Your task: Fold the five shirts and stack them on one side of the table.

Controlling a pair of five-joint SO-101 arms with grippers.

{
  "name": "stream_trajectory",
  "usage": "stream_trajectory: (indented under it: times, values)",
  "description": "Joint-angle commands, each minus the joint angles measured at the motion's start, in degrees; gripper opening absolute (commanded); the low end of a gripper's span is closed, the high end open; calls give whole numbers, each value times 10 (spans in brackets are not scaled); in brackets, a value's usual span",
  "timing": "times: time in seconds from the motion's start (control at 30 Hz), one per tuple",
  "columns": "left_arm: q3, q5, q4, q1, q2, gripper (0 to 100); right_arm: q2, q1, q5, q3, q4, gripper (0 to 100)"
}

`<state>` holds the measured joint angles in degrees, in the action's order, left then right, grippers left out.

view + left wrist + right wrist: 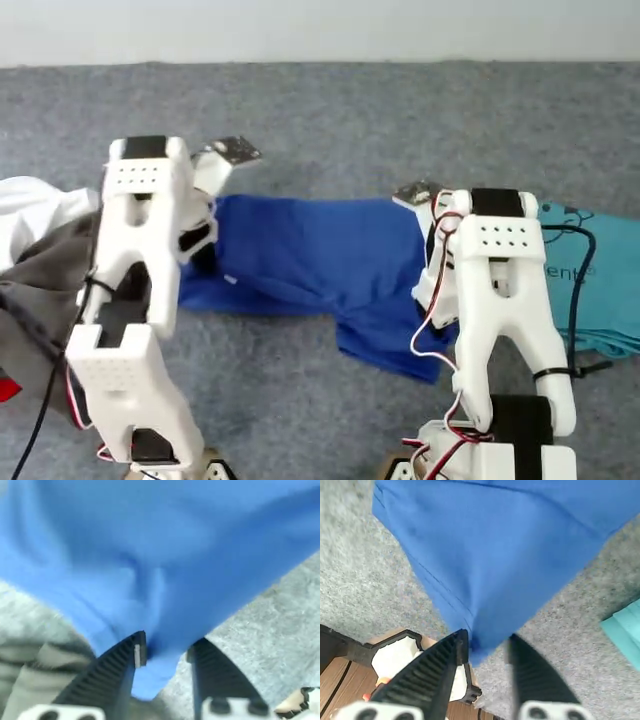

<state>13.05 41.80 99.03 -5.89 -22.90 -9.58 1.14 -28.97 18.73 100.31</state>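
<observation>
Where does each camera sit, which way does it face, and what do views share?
High view: fixed above the table, looking down on left arm, right arm and blue shirt.
Left wrist view: on the left arm, looking along the left gripper, partly open around the blue shirt.
Right wrist view: on the right arm, looking along the right gripper, partly open around the blue shirt.
Shared: the blue shirt in all three; the teal shirt in high and right wrist views.

Your blue shirt point(310, 255) lies rumpled across the middle; teal shirt point(600, 280) flat at right; grey shirt point(45, 285) and white shirt point(30, 205) heaped left.
</observation>
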Motion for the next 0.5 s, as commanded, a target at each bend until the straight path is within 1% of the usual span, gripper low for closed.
stream_trajectory:
  times: [0.0,0.1,0.27,0.47]
  values:
    - [-7,-5,15,-20,72,190,-29,0,-7,-5,28,237]
    - [-20,-5,15,-30,124,211,-55,4,-11,-6,28,240]
    - [-29,-5,15,-33,203,215,-94,2,-11,-38,25,240]
    - [-25,-6,14,-28,249,210,-55,2,-8,-102,-25,240]
